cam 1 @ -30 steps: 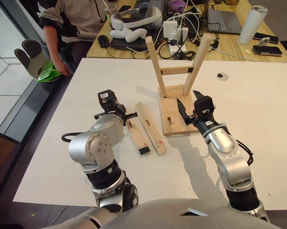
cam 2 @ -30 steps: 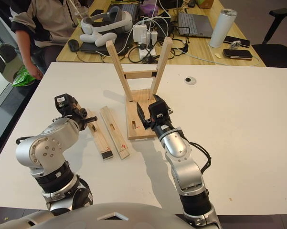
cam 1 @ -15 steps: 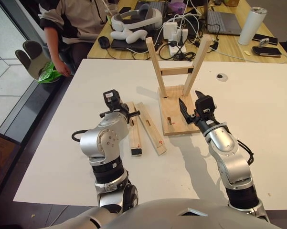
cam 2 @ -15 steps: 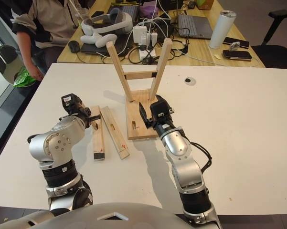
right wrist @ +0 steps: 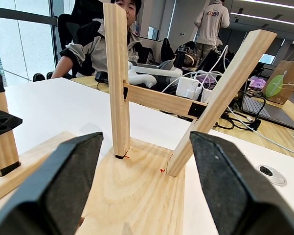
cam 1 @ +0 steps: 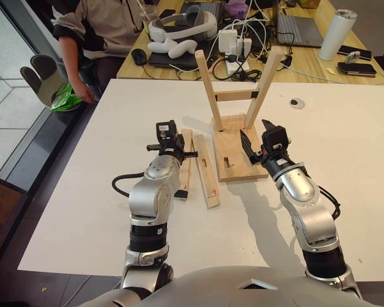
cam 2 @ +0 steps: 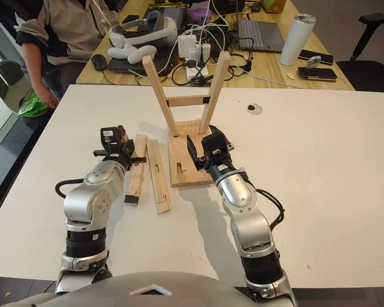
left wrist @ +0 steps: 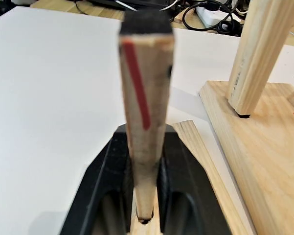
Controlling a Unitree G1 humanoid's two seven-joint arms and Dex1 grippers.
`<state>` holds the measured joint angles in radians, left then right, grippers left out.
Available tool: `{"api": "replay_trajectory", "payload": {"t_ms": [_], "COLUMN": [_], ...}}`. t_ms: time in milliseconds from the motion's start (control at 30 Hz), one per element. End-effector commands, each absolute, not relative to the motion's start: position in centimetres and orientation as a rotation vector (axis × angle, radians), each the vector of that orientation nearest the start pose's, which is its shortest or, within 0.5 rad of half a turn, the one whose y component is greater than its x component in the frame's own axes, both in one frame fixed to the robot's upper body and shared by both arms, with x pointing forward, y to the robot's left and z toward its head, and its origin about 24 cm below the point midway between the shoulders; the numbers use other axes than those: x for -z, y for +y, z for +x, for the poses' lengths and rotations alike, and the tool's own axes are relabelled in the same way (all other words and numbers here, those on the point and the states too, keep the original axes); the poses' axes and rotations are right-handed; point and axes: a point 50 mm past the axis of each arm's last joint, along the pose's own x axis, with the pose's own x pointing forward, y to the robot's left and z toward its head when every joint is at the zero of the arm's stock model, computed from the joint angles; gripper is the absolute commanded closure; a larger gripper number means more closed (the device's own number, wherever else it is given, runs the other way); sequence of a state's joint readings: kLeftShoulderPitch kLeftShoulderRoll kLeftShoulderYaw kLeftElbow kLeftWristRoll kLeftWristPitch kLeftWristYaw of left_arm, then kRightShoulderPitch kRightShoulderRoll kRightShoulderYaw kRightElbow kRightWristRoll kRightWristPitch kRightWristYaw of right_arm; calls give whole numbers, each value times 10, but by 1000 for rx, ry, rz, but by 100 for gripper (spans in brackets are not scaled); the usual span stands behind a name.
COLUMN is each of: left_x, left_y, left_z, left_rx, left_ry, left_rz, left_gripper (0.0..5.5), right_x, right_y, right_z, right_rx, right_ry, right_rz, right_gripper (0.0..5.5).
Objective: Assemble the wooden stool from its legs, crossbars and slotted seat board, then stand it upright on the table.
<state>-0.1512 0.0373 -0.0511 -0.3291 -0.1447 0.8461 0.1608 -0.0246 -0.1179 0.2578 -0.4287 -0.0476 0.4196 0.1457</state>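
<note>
The slotted seat board (cam 1: 235, 155) lies flat on the white table (cam 1: 345, 141). Two legs (cam 1: 207, 83) stand tilted in it, and a crossbar (cam 1: 235, 94) joins them. My left gripper (cam 1: 177, 151) is shut on another crossbar, with black ends and a red stripe (left wrist: 137, 78), that stands in the slot of a third leg. That leg runs alongside a fourth leg (cam 1: 206, 171) lying just left of the board. My right gripper (cam 1: 254, 146) is open over the board's right side, its fingers (right wrist: 63, 181) spread wide with nothing between them.
A cable grommet (cam 1: 298, 102) sits in the table to the right of the stool. Behind the table is a wooden desk (cam 1: 307, 54) with a headset, cables, a laptop and a white tumbler (cam 1: 338, 32). A person sits at the far left corner.
My left arm has swung right toward the seat board, turning the third leg until it lies beside the loose leg. The right gripper has barely moved.
</note>
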Motion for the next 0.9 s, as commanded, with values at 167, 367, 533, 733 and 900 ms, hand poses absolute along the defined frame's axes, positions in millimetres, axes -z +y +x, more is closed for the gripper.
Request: {"api": "replay_trajectory", "payload": {"t_ms": [167,367,533,733,900], "left_x": [-66,-70,-83,-96,-105], "left_y": [137,149,149,149,151], "left_z": [254,259,265,270,271], "left_rx": [67,15,11,-3,-19], "left_ry": [420,397,334,277,236], "left_rz": [55,7,9,-1,-14], "left_gripper": [509,509,472,380,313], "right_x": [-101,-102,-101,-100,-99], "right_y": [-96,-96,-96,-96,-96], "right_z": [242,243,241,240,239], "right_rx": [-393,-393,-391,-390,-394], "right_ry": [-16,-18,-18,-16,-13], "right_rz": [-173,-175,-175,-177,-177], "right_gripper": [222,222,222,222,222]}}
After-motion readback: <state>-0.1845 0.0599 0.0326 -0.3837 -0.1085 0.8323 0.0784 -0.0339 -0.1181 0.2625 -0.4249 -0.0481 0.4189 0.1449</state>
